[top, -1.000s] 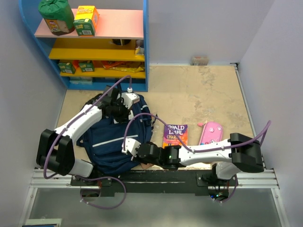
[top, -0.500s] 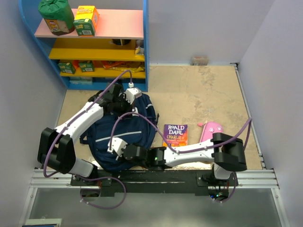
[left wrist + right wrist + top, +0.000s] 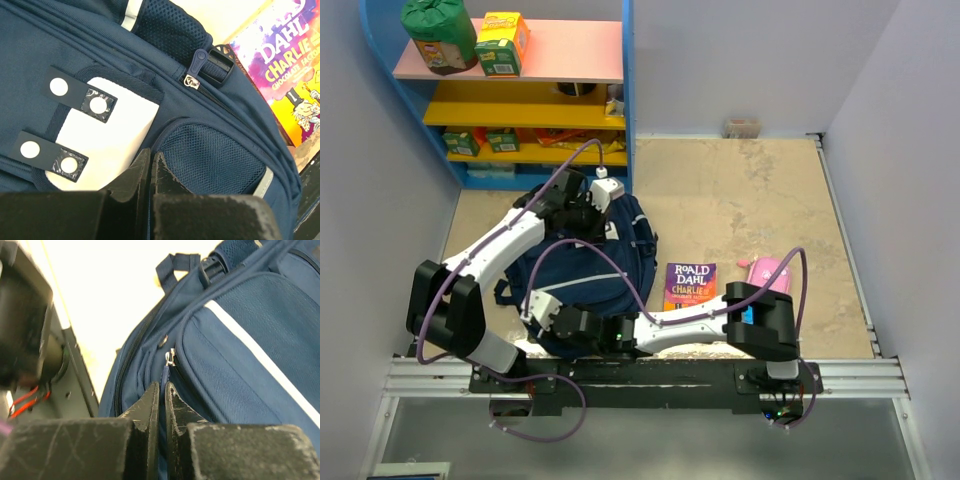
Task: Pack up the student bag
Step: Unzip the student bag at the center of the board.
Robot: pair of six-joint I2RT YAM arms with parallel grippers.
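The student bag (image 3: 582, 275) lay on the worktop (image 3: 740, 190) in front of the left arm's base, at 9 o'clock from a purple paperback (image 3: 690, 285), its top end pointing toward 12 o'clock and the blue shelf unit (image 3: 625, 100). The left arm rose from its base and reached toward 1 o'clock, its forearm sloping over the bag's left side and its wrist bent down over the top end. The left pincer (image 3: 151, 159) was clenched, fingers pressed flat together, their tips against the fabric at the 6 o'clock edge of the white patch (image 3: 107, 145); whether any cloth was caught between them could not be told. The right arm lay low and stretched along the near edge toward 9 o'clock, passing below the paperback, with a pink pencil case (image 3: 767, 272) beyond its elbow at 12 o'clock. The right pincer (image 3: 162, 390) sat at the bag's near end, clenched on a blue zip pull (image 3: 163, 377) hanging from its slider.
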